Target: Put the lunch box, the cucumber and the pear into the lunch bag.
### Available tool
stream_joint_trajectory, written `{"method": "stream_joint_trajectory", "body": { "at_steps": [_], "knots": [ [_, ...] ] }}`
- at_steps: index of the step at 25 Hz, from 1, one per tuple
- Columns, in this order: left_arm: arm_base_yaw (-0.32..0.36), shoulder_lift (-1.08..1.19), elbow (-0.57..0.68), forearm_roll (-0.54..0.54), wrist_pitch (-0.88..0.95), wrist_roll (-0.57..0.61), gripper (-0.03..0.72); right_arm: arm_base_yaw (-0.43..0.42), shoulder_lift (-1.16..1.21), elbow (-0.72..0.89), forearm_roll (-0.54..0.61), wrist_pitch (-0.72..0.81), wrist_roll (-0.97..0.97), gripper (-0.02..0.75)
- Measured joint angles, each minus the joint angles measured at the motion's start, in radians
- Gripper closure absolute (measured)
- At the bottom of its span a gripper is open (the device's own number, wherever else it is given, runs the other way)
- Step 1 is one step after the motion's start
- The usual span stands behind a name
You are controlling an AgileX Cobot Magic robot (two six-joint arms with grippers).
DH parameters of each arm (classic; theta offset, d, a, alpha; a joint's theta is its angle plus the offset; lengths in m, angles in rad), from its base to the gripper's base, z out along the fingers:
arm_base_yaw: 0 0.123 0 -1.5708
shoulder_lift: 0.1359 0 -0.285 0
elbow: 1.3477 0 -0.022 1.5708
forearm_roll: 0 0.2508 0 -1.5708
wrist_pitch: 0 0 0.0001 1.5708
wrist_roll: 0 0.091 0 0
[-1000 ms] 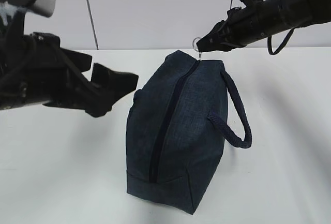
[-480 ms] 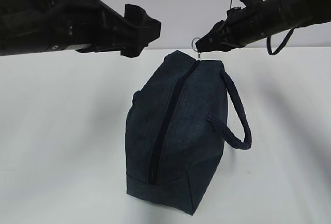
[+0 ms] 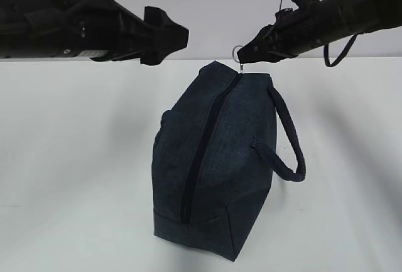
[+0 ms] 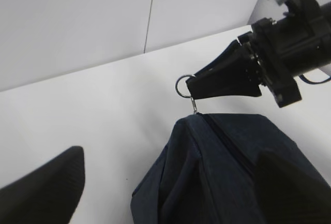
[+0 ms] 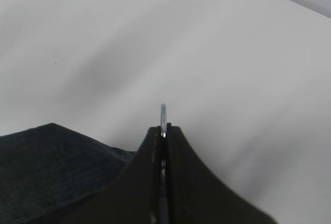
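**A:** How is the right gripper [image 3: 246,54] shown?

**B:** It is shown with its jaws pressed together on the ring pull [image 3: 239,51] of the zipper, at the top end of the lunch bag [image 3: 213,159]. In the right wrist view the metal ring [image 5: 163,115] is seen edge-on, clamped between the two fingertips. The bag is thus located directly below this gripper and is touched by it only through the pull.

**A:** And the left gripper [image 3: 164,36]?

**B:** It is held with its jaws spread apart and nothing between them, higher than the bag's top corner and to the left of it, not in contact.

**A:** Which relation is decisive for the coming move?

**B:** The closed zipper [image 3: 204,146] is laid along the bag's long axis, running from the pinched pull down and toward the camera to the lower near corner. The bag is judged to be unopened, so the pull would have to be drawn along that line. The left arm is placed nearer the bag's free side, where the fabric could be steadied.

**A:** Where are the lunch box, cucumber and pear?

**B:** None is visible in these views.
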Motion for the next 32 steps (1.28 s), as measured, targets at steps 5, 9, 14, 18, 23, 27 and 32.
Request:
{"method": "stream_joint_trajectory", "body": {
  "at_steps": [5, 9, 14, 18, 23, 27, 32],
  "knots": [
    [0.025, 0.037, -0.004, 0.008, 0.075, 0.000, 0.103, 0.000, 0.000, 0.000, 0.000, 0.000, 0.000, 0.738],
    [0.042, 0.051, -0.012, 0.016, 0.094, 0.000, 0.107, 0.000, 0.000, 0.000, 0.000, 0.000, 0.000, 0.738],
    [0.051, 0.090, -0.031, 0.068, 0.158, -0.072, 0.113, 0.000, 0.000, 0.000, 0.000, 0.000, 0.000, 0.738],
    [0.058, 0.090, -0.053, -0.067, 0.096, -0.095, 0.129, 0.000, 0.000, 0.000, 0.000, 0.000, 0.000, 0.738],
    [0.101, 0.090, -0.066, -0.177, 0.249, -0.103, 0.143, 0.000, 0.000, 0.000, 0.000, 0.000, 0.000, 0.738],
    [0.108, 0.090, -0.068, -0.048, 0.535, -0.140, 0.146, 0.000, 0.000, 0.000, 0.000, 0.000, -0.002, 0.738],
    [0.103, 0.090, -0.068, 0.379, 0.690, -0.310, 0.146, 0.000, 0.000, 0.000, 0.000, 0.000, -0.002, 0.738]
  ]
}}
